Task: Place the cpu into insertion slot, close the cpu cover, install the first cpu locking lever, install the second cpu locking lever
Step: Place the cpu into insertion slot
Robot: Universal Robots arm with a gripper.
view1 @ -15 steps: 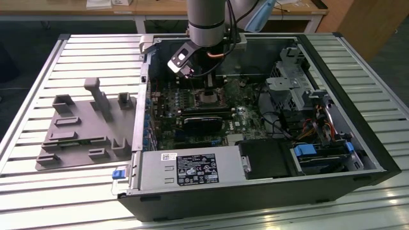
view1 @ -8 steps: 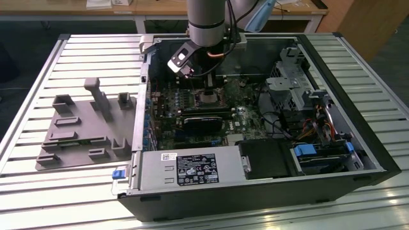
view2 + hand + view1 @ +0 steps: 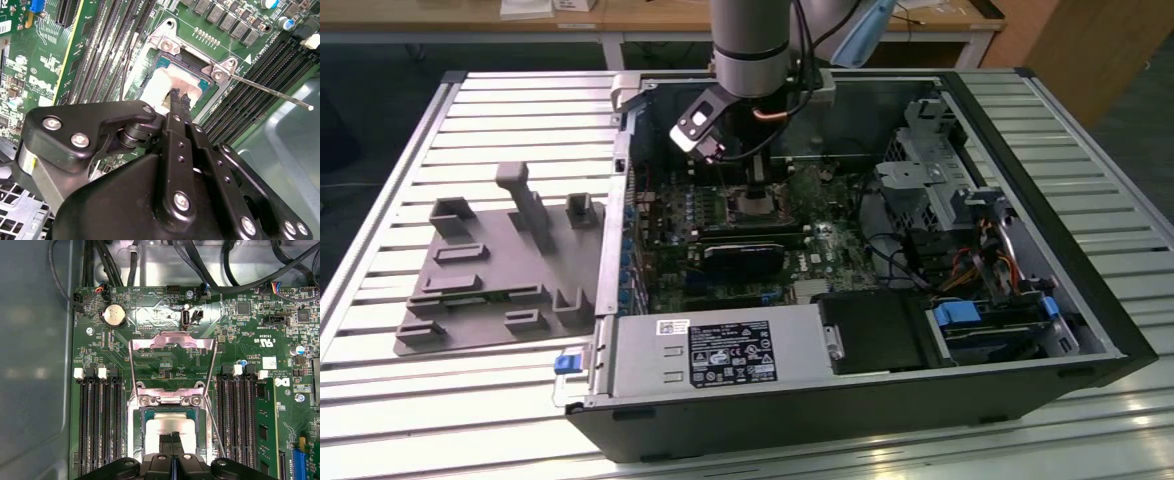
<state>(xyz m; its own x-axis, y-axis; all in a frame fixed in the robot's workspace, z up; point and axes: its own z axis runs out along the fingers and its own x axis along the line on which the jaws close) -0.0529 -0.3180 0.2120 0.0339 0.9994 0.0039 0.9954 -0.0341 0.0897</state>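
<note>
The case (image 3: 854, 425) lies on the table (image 3: 400, 400), a fixture (image 3: 494, 290) at the exterior view's left. Inside, the cpu (image 3: 161, 423) sits in the slot (image 3: 146, 427) between memory slots (image 3: 97, 420), gripper (image 3: 172, 436) just above.

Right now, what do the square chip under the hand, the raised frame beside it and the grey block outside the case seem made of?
The small square silver-grey chip: metal top, likely, from its pale dull sheen. The thin silver cut-out frame: bare metal, perhaps steel, bright and reflective. The grey stepped block: probably matte plastic, uniformly dull.
</note>
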